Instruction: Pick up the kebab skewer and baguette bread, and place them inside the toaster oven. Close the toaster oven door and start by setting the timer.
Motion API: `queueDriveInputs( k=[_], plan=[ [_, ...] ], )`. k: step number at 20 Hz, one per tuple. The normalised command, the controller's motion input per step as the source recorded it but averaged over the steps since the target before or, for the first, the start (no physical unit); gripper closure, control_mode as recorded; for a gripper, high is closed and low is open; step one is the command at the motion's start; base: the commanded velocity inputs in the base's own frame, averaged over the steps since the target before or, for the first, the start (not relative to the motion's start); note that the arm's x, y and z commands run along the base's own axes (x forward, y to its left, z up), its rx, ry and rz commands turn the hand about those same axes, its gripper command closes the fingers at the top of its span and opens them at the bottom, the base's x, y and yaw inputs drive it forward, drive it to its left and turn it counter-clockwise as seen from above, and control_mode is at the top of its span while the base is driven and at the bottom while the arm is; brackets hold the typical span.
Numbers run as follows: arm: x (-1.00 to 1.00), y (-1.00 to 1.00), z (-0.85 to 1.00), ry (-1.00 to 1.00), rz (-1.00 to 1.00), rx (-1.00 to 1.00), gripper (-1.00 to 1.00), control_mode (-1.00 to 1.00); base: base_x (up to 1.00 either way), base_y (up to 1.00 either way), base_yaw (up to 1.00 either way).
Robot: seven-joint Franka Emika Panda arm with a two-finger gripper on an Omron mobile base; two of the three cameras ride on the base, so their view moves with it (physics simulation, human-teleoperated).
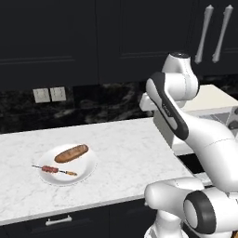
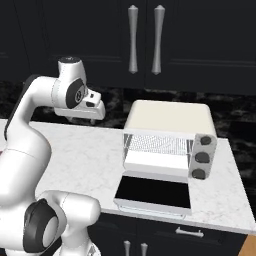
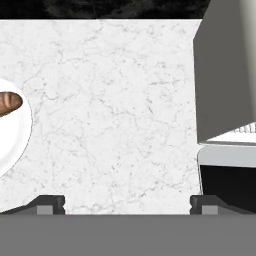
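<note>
Now the jaws are spread wide above bare tabletop, between the white plate and the toaster oven.

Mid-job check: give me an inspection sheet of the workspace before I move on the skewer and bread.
Surface: white marble counter.
Job's things: kebab skewer and baguette bread side by side on a white plate; toaster oven with its door folded down, wire rack bare.
Clutter: nothing seen.
Tool: tool open, holding nothing, above bare counter between plate and oven.
Cables: nothing seen.
Surroundings: dark cabinets, black stone backsplash, wall outlets.
</note>
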Motion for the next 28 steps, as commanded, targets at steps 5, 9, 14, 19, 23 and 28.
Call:
queueDriveInputs(
  k=[5,9,14,19,23,28],
  plan=[
    [0.00,0.00,0.00,0.00,0.00,0.00,-1.00,1.00,0.49,0.00,0.00],
    [0.00,0.00,0.00,0.00,0.00,0.00,-1.00,1.00,0.44,0.00,0.00],
    [0.00,0.00,0.00,0.00,0.00,0.00,-1.00,1.00,0.23,0.00,0.00],
    [0.00,0.00,0.00,0.00,0.00,0.00,-1.00,-1.00,0.00,0.00,0.00],
    [0.00,0.00,0.00,0.00,0.00,0.00,-1.00,-1.00,0.00,0.00,0.00],
    [-0.28,-0.04,0.00,-0.05,-0.01,0.00,-1.00,-1.00,0.00,0.00,0.00]
  ],
)
